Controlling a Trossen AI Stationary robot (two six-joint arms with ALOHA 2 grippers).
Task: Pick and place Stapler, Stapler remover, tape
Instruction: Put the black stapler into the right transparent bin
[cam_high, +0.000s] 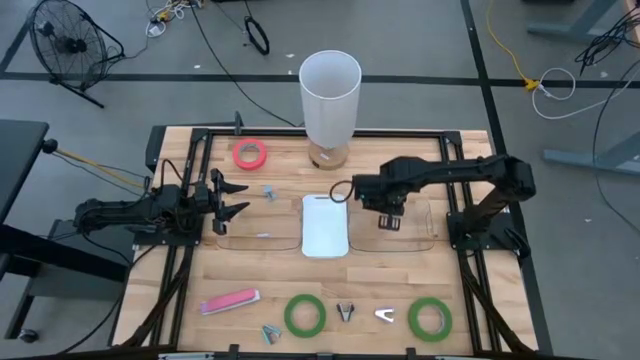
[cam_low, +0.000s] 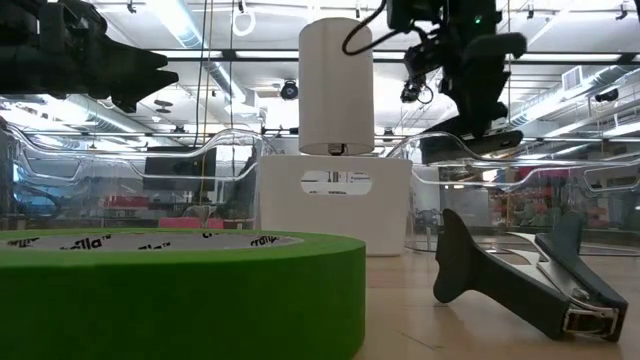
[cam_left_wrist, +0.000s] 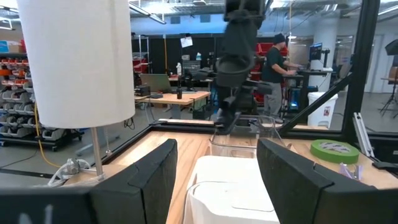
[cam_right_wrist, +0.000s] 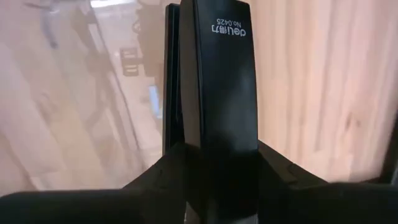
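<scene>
Right pincer (cam_right_wrist: 217, 155) clamps a black stapler (cam_right_wrist: 217, 81) above the right clear tray (cam_high: 425, 235). Left pincer (cam_high: 232, 197) idles, spread empty. Green tape rolls (cam_high: 304, 314), red tape roll (cam_high: 250, 154) and staple remover (cam_high: 345, 312) remain on the bench (cam_high: 270, 270).

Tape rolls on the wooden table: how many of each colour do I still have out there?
Green flat ring-shaped tape rolls: 2, one and the other, both along the near edge.
Pinkish red flat ring-shaped tape roll: 1, at the far left by the tall white cylinder.
Total: 3 rolls.
</scene>
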